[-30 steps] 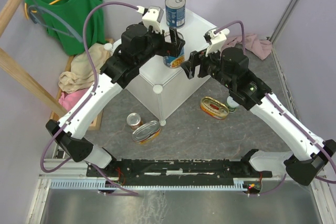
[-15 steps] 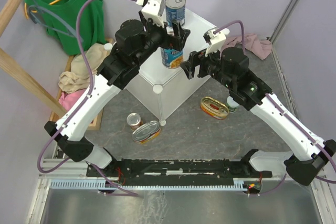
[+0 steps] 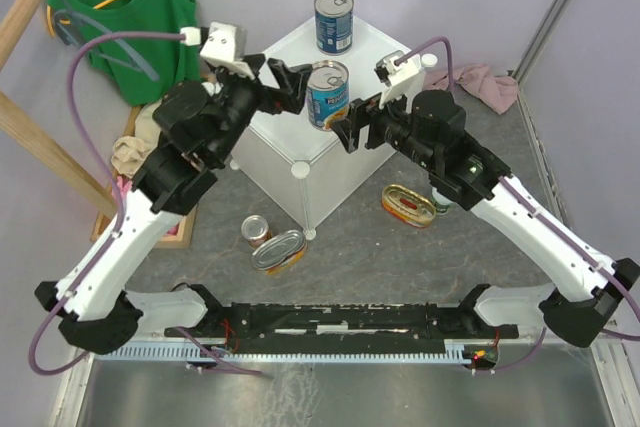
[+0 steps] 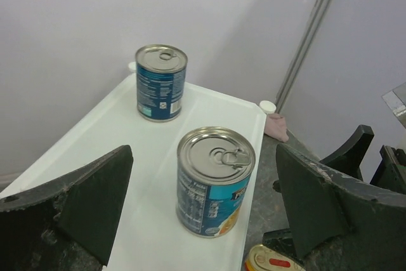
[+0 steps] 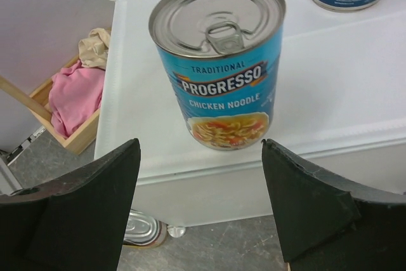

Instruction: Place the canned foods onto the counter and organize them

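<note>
With the left tool [image 3: 285,87] being drawn back, spread wide and empty, toward the upper left, the second blue can [image 3: 328,94] is being left upright on the white table [image 3: 375,52] at frame centre, the almost fully spread right tool [image 3: 347,125] pinching nothing beside it.

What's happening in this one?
Two blue cans stand upright on the white counter: the back can and the front can near the edge. The left tool and right tool are both open and empty, flanking the front can without touching it. An oval tin, a second oval tin and a small can sit on the floor.
</note>
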`<state>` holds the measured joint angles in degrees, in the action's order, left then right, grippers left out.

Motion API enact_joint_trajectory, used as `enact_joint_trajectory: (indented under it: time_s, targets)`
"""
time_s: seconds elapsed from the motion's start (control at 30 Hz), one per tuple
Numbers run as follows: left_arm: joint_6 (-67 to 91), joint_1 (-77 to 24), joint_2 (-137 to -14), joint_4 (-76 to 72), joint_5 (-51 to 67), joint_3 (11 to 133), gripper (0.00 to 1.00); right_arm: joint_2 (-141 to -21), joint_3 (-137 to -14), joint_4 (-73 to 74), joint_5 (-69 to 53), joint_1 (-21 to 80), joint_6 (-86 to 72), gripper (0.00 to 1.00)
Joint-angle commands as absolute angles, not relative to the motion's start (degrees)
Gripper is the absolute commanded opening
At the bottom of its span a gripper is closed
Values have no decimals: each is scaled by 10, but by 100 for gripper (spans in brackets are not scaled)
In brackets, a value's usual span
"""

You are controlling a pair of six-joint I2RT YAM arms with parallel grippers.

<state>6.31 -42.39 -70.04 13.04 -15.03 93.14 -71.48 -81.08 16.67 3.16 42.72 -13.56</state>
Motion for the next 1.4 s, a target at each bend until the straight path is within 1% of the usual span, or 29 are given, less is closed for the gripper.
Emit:
enact_joint_trajectory:
  time_s: [0.0, 0.2, 0.43, 0.67, 0.77, 1.03, 1.17, 1.37]
  targets:
    - [65, -425, -647, 92, -208, 886, 100, -736, -856, 136, 54, 448, -119, 85]
    - [92, -425, -605, 103, -241, 837, 97, -743, -882, 158, 101, 484, -110, 84]
    - [105, -425, -569, 103, -256, 782, 97, -737, -889, 172, 144, 542, -98, 82]
    - [105, -425, -545, 102, -268, 740, 98, -788, -930, 167, 164, 582, -78, 78]
    - [103, -425, -531, 102, -280, 725, 98, -815, -950, 164, 163, 583, -75, 76]
    - [96, -423, -517, 116, -301, 709, 99, -879, -999, 154, 187, 579, -32, 76]
    - [95, -423, -511, 114, -307, 698, 100, -896, -1012, 159, 179, 559, -27, 76]
    - [99, -423, -518, 113, -304, 691, 100, -890, -997, 158, 150, 510, -39, 77]
